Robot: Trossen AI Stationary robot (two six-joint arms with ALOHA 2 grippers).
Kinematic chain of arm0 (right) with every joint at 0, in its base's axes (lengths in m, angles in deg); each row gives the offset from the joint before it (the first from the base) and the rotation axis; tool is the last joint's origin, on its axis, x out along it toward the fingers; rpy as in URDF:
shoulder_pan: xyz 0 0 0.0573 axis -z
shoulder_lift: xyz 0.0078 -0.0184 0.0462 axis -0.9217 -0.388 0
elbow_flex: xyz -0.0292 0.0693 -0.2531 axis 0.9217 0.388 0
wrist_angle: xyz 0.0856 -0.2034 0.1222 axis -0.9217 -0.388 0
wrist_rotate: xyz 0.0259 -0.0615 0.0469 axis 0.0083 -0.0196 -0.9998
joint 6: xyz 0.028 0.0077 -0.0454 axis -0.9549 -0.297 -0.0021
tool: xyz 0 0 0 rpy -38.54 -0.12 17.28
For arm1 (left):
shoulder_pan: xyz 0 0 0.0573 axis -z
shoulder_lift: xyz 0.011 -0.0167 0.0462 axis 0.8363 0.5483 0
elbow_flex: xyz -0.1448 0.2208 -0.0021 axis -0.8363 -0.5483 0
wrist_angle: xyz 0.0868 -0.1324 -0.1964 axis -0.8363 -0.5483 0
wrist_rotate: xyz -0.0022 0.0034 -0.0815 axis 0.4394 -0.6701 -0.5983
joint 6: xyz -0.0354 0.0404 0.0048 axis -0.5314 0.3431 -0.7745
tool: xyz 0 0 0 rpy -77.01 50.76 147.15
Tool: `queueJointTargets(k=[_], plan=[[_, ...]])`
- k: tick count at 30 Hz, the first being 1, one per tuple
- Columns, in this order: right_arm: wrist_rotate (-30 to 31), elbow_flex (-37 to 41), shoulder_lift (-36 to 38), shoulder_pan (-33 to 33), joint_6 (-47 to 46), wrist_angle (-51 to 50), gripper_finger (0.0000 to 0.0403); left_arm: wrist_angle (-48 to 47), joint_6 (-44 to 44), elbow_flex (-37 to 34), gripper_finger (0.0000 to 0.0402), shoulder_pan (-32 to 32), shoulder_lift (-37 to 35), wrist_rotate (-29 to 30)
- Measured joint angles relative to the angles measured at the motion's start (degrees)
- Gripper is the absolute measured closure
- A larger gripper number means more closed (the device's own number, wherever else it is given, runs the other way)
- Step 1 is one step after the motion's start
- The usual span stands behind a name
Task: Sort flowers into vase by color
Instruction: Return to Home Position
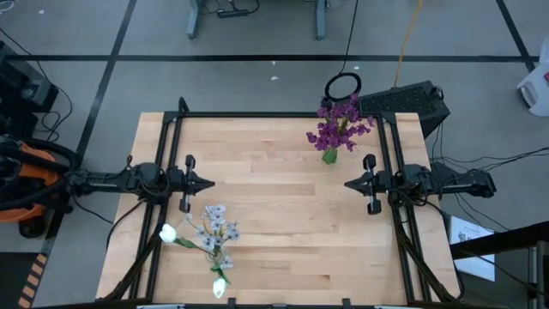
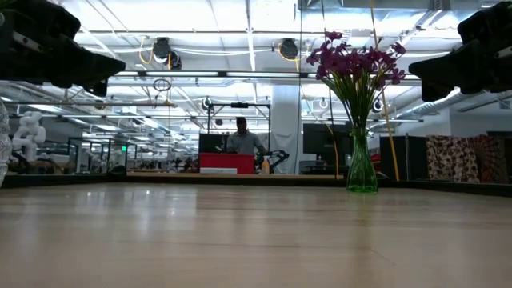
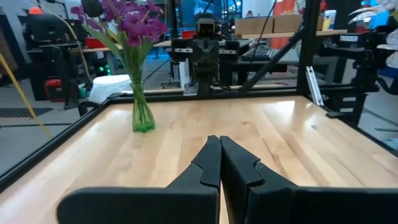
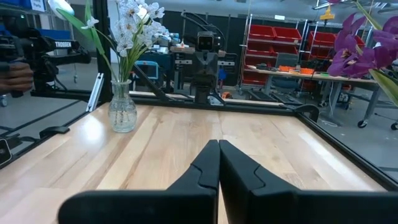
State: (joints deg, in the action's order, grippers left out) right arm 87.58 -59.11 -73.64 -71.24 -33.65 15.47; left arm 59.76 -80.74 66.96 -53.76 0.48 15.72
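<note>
Grippers both parked: left gripper (image 1: 208, 183) sat mid-left of the high view, right gripper (image 1: 348, 183) mid-right, tips facing each other across bare wood, well apart. Both were clenched on nothing; each wrist view showed the fingers (image 3: 208, 165) pressed together with no stem between them. Purple flowers (image 1: 339, 127) stood in the green vase (image 1: 329, 155) at the upper right of the table (image 1: 274, 257), stems fanned out. White flowers (image 1: 167, 233) and the pale sprig (image 1: 214, 225) stood in the clear vase (image 4: 122, 111) at the lower left of the high view. No loose stems showed on the wood. My read: the sort looked done, one colour group per vase, each vase on its own side so the nearer arm could reach it. Arms were held level and away from both vases, probably so as not to snag blossoms. Person (image 2: 242, 138) stood far behind the table in the low view, nowhere near the rig.
</note>
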Motion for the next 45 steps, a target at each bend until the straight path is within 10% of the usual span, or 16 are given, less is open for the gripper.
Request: queueJointTargets(k=[45], plan=[[0.0, 0.02, 0.0, 0.01, 0.01, 0.0, 0.0403, 3.29, 0.38, -1.29, 0.0398, -1.1, 0.64, 1.26]])
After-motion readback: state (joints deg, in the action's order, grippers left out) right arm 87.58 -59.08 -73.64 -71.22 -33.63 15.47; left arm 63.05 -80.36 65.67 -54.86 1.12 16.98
